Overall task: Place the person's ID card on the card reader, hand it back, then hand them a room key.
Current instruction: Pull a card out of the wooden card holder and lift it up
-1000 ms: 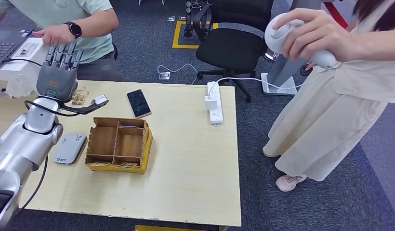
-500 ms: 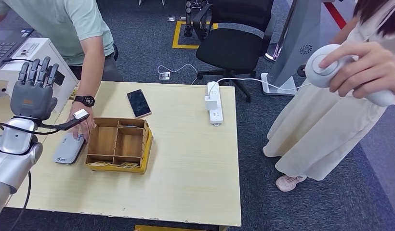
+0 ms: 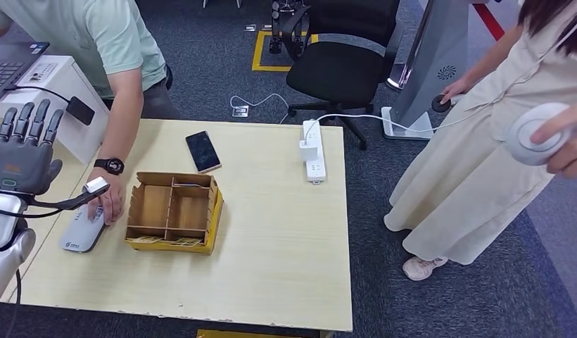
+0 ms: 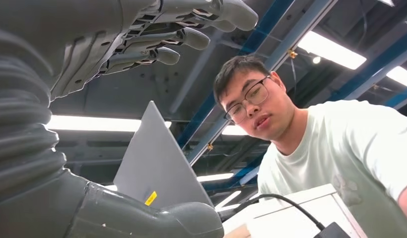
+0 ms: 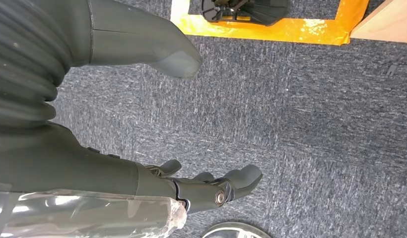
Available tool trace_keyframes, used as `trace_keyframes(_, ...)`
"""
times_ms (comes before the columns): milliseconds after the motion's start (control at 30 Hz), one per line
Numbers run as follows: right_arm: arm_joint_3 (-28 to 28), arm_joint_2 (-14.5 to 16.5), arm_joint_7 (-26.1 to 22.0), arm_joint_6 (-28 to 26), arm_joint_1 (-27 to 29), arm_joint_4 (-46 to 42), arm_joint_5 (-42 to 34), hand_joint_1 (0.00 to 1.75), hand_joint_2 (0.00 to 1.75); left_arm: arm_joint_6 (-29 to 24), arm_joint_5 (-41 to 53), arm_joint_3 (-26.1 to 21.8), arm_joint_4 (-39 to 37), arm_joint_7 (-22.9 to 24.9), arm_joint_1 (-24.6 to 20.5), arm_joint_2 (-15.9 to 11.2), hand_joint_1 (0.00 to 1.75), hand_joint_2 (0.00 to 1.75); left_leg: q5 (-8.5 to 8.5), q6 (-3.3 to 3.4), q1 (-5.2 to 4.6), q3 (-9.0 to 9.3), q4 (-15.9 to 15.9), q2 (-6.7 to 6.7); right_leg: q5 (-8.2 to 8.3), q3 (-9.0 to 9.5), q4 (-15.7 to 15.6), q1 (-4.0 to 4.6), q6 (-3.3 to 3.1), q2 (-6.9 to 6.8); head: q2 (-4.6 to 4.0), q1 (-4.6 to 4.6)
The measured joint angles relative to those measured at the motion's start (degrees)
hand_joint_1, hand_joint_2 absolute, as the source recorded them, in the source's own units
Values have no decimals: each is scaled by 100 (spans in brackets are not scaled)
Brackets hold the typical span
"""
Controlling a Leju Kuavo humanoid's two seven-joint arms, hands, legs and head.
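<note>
My left hand (image 3: 21, 151) is raised upright over the table's left edge, fingers straight and apart, holding nothing; its fingers (image 4: 177, 35) stretch out in front of a person in a pale green shirt (image 4: 340, 148). The grey card reader (image 3: 76, 235) lies flat at the table's left, and that person's hand (image 3: 110, 203) rests on its far end. I cannot make out an ID card. A wooden organiser box (image 3: 174, 211) beside the reader holds cards in its front slot (image 3: 166, 241). My right hand (image 5: 157, 183) hangs over grey carpet, fingers loosely apart and empty.
A black phone (image 3: 203, 151) and a white power strip (image 3: 312, 151) lie on the far part of the table (image 3: 271, 239). A white box (image 3: 57, 84) with a laptop stands far left. A person in beige at the right holds a white round device (image 3: 533, 134). An office chair (image 3: 338, 67) stands behind.
My left hand has drawn back to the left, away from the person. The person's hand came down onto the card reader, which shifted left. The person on the right lowered the white device.
</note>
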State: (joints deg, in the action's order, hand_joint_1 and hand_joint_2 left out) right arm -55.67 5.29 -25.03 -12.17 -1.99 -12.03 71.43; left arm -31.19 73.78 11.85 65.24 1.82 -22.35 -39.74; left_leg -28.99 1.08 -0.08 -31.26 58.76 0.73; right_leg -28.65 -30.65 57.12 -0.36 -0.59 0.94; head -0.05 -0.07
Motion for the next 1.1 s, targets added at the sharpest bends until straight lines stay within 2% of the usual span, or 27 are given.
trace_keyframes(567,2,-9,-46,29,-3,-75,-108,0,175,302,-390,-813,1382,-424,1877,-505,0,175,0,0,0,-1,-2,-3,-2,0,-1,0,-1,2,-1,1)
trace_keyframes(1100,2,-9,-86,96,-4,-142,-217,0,175,484,-489,-1395,2412,-564,3569,-645,0,175,-1,-1,1,-4,-3,5,-5,2,-2,1,-3,-4,-1,-1)
